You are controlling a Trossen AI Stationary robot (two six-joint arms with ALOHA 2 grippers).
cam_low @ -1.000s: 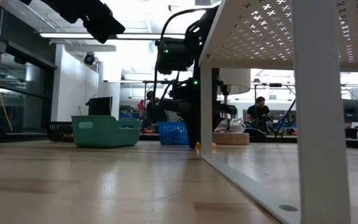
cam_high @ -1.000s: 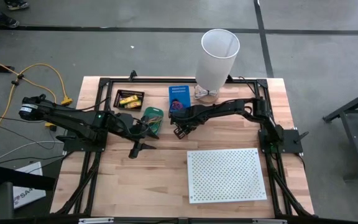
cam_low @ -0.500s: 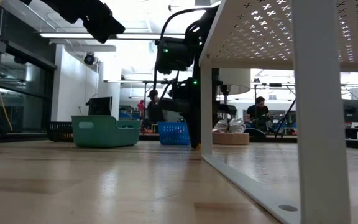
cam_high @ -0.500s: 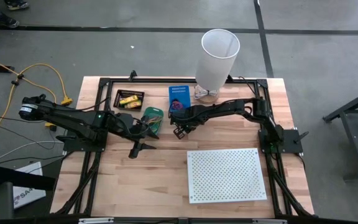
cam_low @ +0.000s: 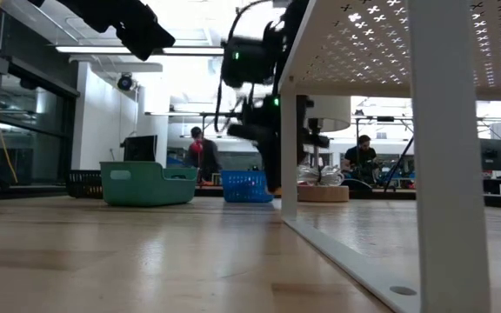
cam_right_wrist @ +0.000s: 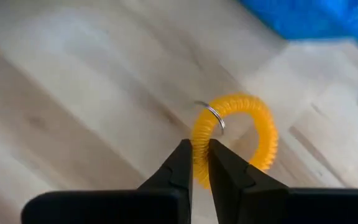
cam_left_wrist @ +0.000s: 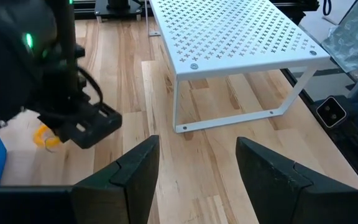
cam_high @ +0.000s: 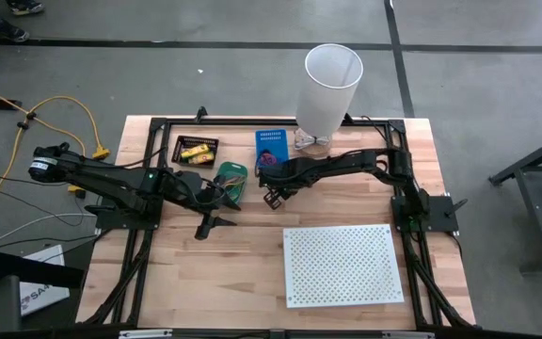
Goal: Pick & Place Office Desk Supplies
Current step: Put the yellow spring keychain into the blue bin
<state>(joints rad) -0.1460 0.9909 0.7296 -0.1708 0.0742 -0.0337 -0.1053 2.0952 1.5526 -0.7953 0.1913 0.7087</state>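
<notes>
The right pincer (cam_right_wrist: 196,163) is closed on the orange coil ring (cam_right_wrist: 261,126), the blue basket (cam_high: 270,145) just behind it, while the left pincer (cam_left_wrist: 194,163) waits half open, holding nothing.

Standing at the table's far edge, a lamp with a tall white shade (cam_high: 330,87), with a white perforated board (cam_high: 343,265) near the front and a yellow cable (cam_high: 59,105) on the floor.

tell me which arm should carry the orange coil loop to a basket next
Right. The right gripper is already shut on the orange coil loop, near the blue basket. The left gripper is open and empty, farther off over bare wood.
</notes>
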